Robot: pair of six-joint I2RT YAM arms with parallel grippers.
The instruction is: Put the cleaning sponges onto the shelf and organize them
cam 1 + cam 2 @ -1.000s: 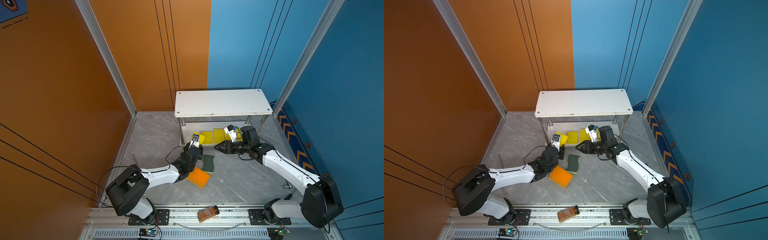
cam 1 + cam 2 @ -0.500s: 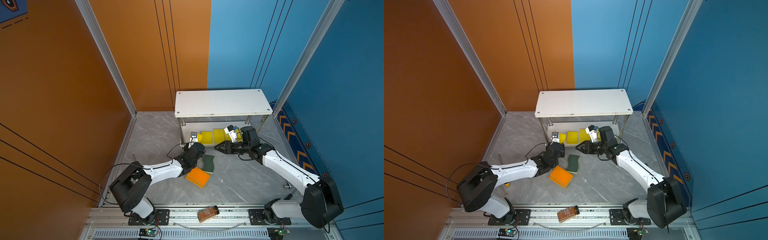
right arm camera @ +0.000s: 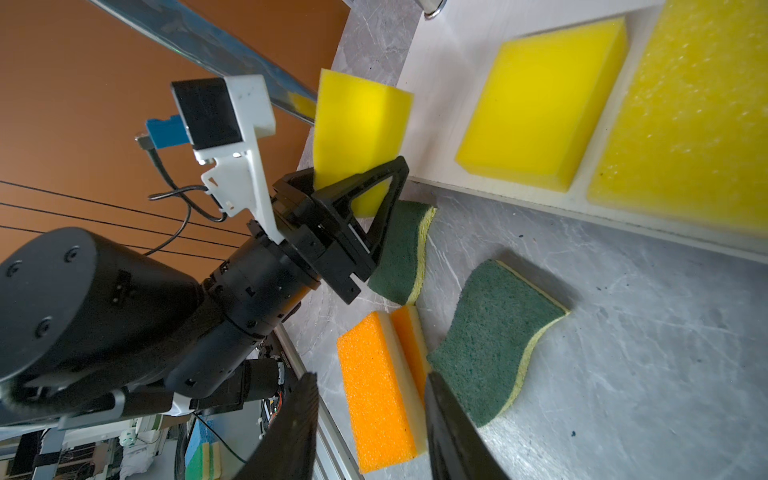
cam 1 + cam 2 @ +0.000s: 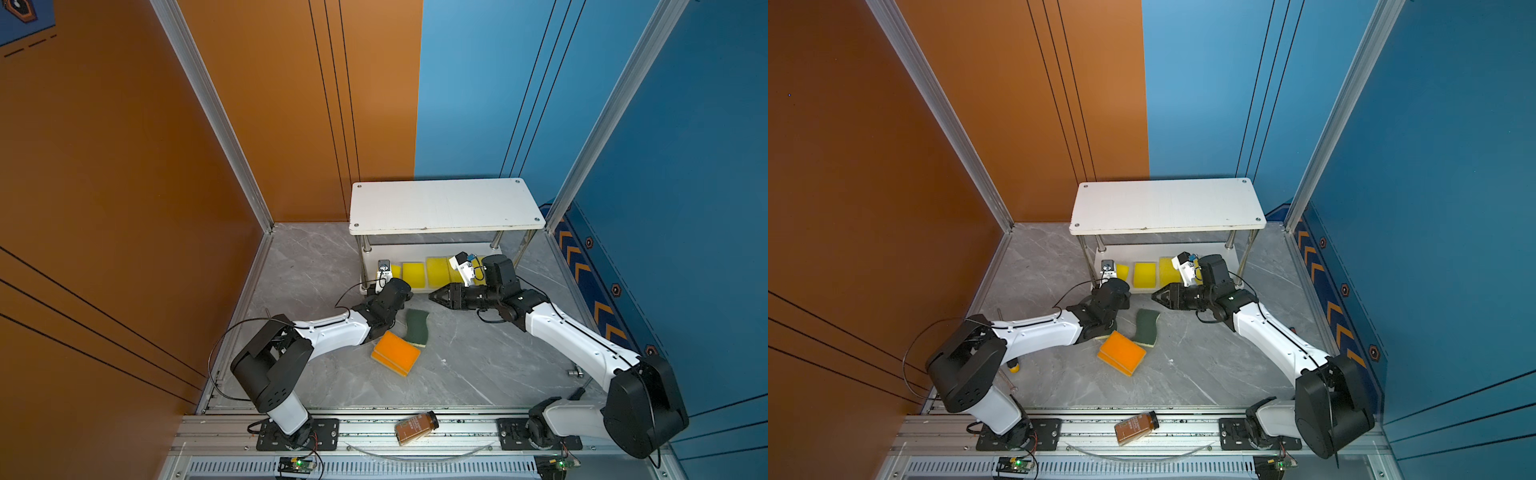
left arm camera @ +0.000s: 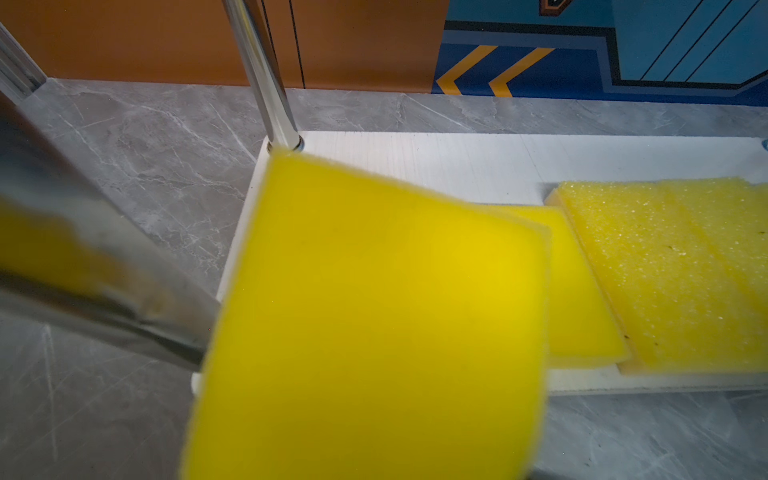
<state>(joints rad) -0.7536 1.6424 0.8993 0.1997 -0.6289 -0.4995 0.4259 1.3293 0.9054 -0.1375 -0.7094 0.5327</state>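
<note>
Grasping yellow sponge in left hand, close by chrome post at nine o'clock end of shelf; may snag, or overlap neighbouring sponge.

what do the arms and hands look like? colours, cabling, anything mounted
Both the left arm and right arm have white link shells and black joint housings. The left hand and right hand are black with triangular open-frame fingers. Each wrist carries a white bracket with a black camera; thin black cables loop alongside.
</note>
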